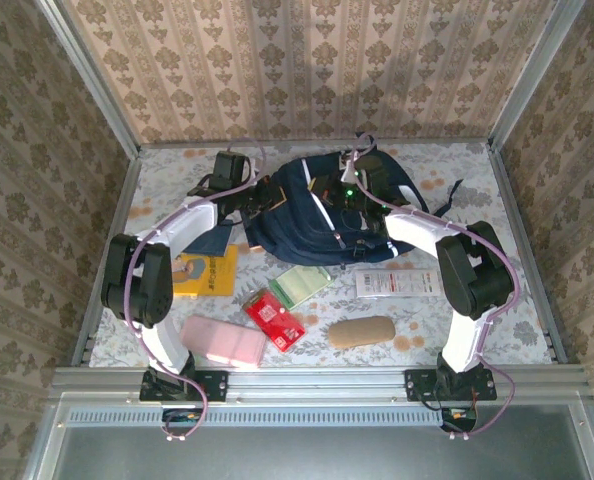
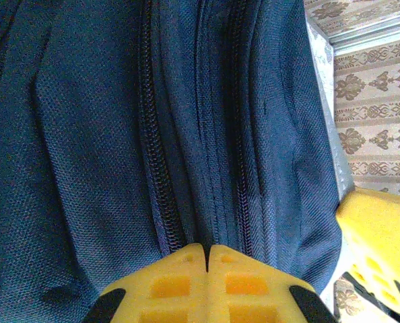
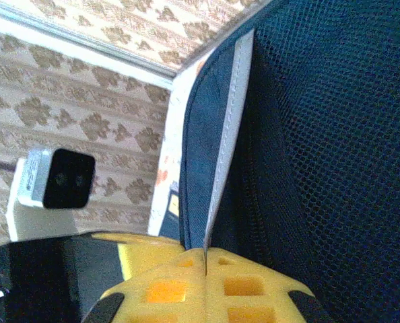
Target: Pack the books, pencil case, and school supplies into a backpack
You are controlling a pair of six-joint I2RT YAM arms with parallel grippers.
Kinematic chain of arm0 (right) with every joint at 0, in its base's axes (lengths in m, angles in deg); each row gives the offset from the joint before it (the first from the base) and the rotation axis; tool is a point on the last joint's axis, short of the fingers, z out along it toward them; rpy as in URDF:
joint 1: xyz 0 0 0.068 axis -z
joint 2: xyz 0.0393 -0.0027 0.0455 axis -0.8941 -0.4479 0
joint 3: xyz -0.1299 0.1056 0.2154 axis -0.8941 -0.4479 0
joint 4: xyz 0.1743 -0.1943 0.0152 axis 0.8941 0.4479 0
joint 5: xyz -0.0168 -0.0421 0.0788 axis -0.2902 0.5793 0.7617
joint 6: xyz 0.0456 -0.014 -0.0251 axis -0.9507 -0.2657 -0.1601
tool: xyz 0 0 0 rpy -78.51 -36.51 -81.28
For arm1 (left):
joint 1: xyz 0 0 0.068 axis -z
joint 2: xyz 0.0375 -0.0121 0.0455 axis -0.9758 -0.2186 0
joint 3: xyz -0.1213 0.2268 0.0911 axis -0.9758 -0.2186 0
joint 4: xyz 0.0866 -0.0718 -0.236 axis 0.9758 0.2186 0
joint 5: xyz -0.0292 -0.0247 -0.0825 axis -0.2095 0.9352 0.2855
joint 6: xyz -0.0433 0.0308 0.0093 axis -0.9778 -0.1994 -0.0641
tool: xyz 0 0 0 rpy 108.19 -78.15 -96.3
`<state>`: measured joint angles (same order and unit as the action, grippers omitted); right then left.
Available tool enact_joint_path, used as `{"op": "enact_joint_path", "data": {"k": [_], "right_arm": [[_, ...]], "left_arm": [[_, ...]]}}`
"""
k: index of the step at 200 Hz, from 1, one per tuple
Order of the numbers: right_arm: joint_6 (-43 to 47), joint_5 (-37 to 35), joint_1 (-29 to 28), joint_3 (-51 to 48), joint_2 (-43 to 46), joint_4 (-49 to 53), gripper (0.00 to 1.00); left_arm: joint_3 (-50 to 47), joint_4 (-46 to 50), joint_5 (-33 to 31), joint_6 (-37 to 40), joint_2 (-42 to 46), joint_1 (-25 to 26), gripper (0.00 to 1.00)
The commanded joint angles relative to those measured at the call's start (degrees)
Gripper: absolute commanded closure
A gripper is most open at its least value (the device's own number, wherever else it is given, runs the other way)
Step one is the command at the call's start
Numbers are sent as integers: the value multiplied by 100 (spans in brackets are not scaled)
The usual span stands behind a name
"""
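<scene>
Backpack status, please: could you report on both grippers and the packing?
Left gripper shut on backpack fabric by zipper. Right gripper shut on its white-trimmed edge. Orange-yellow book, red packet, green pad unpacked on table. Nothing blocking.

Soft, even light falls from above in the overhead view; the far wall (image 1: 307, 70) is brightest, and faint shadows lie on the table (image 1: 517, 300) under the arms. The backpack (image 1: 297, 210) reads as a dark mass with little detail. In the left wrist view its weave is crisp, the left gripper (image 2: 207, 250) soft, the wall at right glaring. In the right wrist view the mesh is sharp, the right gripper (image 3: 205, 252) blurred.
</scene>
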<state>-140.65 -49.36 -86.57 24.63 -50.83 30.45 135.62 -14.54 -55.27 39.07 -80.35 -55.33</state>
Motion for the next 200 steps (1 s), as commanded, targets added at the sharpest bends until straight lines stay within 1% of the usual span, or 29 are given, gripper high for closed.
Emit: {"op": "enact_joint_path", "data": {"k": [1, 9, 31, 55, 77, 86, 98, 122, 137, 145, 157, 177, 190, 200], "right_arm": [[698, 946, -83, 342, -66, 417, 82], [844, 1189, -70, 382, -121, 526, 74], [1139, 1667, -14, 443, -273, 722, 62], [1230, 2109, 70, 473, -404, 809, 58], [1305, 2367, 94, 494, -507, 908, 58], [1467, 2384, 102, 543, -542, 1139, 58], [1794, 2137, 111, 569, -515, 1533, 59], [2455, 1888, 121, 792, -587, 2377, 61], [2858, 1534, 120, 845, -530, 2772, 62], [3036, 1258, 117, 804, -467, 2871, 61], [3144, 1076, 120, 733, -424, 2834, 61], [3146, 1245, 104, 783, -585, 2739, 61], [3070, 1389, 76, 823, -695, 2578, 70], [3010, 1605, 43, 843, -763, 2423, 80]], "left_arm": [[-46, -385, 122, 61, 1, -7, 100], [-53, -376, 123, 67, -8, -7, 100], [-128, -403, 80, 128, -26, -4, 100], [-195, -433, 65, 162, -54, 2, 100], [-223, -415, 17, 211, -72, -8, 100], [-232, -416, 6, 216, -80, -7, 100], [-227, -408, 14, 240, -91, -7, 100], [-239, -398, -6, 252, -105, -16, 100], [-254, -401, -2, 252, -129, -9, 100], [-269, -419, 1, 239, -140, -7, 100], [-288, -454, -5, 215, -158, -7, 100], [-303, -505, 10, 190, -172, 2, 100], [-292, -497, -10, 222, -160, 2, 100], [-229, -425, -24, 299, -127, 7, 100]]}}
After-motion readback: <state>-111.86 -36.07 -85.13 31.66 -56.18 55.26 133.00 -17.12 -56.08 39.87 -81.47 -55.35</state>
